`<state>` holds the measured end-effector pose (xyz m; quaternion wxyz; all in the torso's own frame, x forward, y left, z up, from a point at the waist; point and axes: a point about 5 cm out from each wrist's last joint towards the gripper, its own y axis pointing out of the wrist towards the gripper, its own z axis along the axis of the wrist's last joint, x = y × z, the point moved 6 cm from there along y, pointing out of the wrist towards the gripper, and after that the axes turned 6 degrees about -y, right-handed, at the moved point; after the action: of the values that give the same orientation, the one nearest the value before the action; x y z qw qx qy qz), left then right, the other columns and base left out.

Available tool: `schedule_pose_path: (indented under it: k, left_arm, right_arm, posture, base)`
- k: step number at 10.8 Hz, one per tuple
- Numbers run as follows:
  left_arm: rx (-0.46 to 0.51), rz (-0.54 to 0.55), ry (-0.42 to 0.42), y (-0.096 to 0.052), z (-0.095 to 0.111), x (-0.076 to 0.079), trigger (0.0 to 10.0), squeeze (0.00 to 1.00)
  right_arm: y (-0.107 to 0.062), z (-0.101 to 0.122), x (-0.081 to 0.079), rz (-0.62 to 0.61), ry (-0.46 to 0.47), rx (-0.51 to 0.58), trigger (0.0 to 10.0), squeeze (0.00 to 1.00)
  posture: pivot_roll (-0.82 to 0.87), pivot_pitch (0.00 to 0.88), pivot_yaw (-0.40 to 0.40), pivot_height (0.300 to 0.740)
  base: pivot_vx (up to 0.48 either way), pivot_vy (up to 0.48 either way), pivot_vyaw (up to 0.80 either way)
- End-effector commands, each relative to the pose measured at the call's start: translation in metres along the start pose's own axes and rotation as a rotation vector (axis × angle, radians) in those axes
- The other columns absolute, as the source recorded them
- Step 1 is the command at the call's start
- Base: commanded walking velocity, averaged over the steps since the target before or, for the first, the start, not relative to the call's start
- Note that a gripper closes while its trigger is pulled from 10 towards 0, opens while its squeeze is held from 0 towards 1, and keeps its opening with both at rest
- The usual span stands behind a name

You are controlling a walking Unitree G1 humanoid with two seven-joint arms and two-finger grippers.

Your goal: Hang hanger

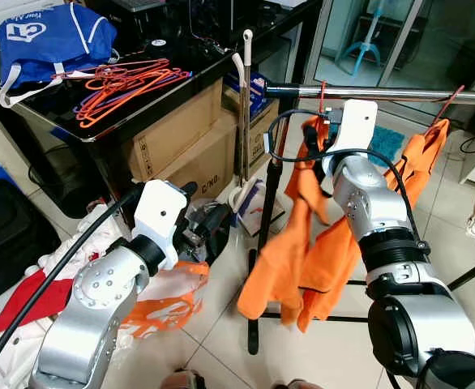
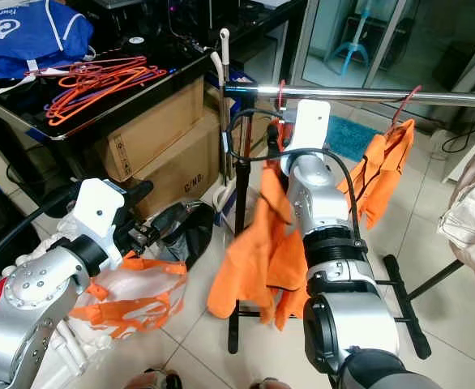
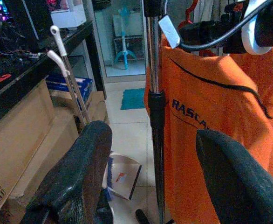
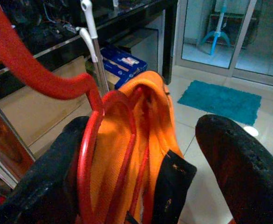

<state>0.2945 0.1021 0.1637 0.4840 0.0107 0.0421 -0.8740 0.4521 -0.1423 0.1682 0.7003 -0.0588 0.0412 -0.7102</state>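
The rail [image 1: 383,93] was seen to be polished metal, bright and mirror-like, while its upright pole [image 3: 154,93] was finished in darker, duller metal. The shirt [image 3: 220,140] was made of matt orange cloth with a fine weave. The hanger [image 4: 94,140] was of smooth red plastic with a slight sheen. The boxes [image 1: 181,138] were of plain brown cardboard, matt. The table [image 1: 140,113] was topped in glossy black. The floor [image 1: 221,324] was laid with pale, glossy tiles. The fingers [image 4: 239,163] were covered in rough, matt black padding.

right arm [image 2: 323,211] holds its open gripper around the hanger of an orange shirt [image 2: 258,243] hanging from the rail [image 2: 367,95].
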Motion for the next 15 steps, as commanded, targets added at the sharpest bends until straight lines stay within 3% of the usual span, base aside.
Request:
schedule_pose_path:
  k: [1, 4, 9, 15]
  left_arm:
    - [0.008, -0.019, 0.011, 0.0, 0.005, 0.004, 10.0, 0.0]
    - [0.003, -0.035, 0.014, -0.001, 0.005, 0.006, 10.0, 0.0]
    - [0.019, -0.233, -0.009, -0.011, 0.014, 0.031, 10.0, 0.0]
    - [-0.001, -0.234, 0.008, -0.011, 0.01, 0.029, 10.0, 0.0]
  right_arm:
    - [0.002, 0.002, 0.002, -0.005, -0.021, -0.009, 0.0, 0.0]
    - [0.002, -0.008, 0.006, -0.017, -0.03, -0.056, 0.0, 0.0]
    - [0.003, -0.009, 0.006, -0.003, -0.01, -0.066, 0.0, 0.0]
    - [0.002, -0.004, 0.005, 0.014, -0.022, -0.057, 0.0, 0.0]
  posture:
    - [0.05, 0.074, 0.006, 0.74]
    - [0.05, 0.079, 0.007, 0.74]
    - [0.05, 0.078, 0.008, 0.74]
    - [0.04, 0.064, 0.003, 0.74]
  base:
    - [0.0, 0.0, 0.0]
    - [0.0, 0.0, 0.0]
    - [0.0, 0.0, 0.0]
    - [0.0, 0.0, 0.0]
